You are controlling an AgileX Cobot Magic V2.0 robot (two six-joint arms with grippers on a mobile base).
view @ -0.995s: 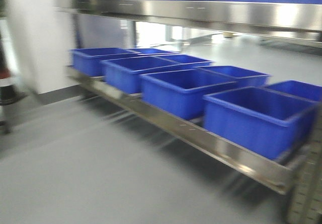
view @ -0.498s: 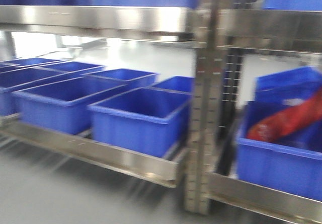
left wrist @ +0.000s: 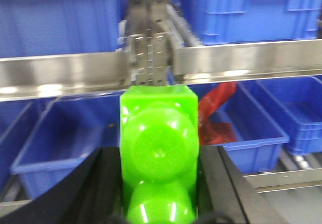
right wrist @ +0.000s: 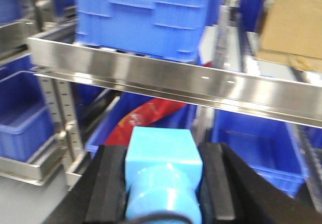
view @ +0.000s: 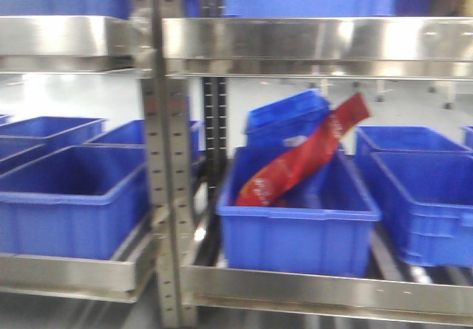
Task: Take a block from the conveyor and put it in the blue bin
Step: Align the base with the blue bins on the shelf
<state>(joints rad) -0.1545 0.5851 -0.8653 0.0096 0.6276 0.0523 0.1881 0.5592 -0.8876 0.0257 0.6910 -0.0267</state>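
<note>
The left hand [left wrist: 160, 176] is pinching the block [left wrist: 157, 128] between its black fingers, with the studs facing the wrist camera. The conveyor is not showing in any view. The right hand [right wrist: 163, 183] is clamping a pale blue brick [right wrist: 162, 151] the same way.

The step in hand, I judge, is carrying the block to a blue bin [view: 295, 244]. In the left wrist view, the nearest one is sitting at about 2 o'clock from the block, with a red packet [view: 303, 159] leaning inside it.

Doing this well is calling for reaching in under the steel rail [view: 310, 48], steering clear of the perforated post [view: 159, 159], and spreading the fingers only once over the bin's mouth.

The block is looking glossy and hard, with rounded studs, so probably slick. The bins are moulded plastic with lipped rims, and the shelving is showing a brushed, reflective finish.
</note>
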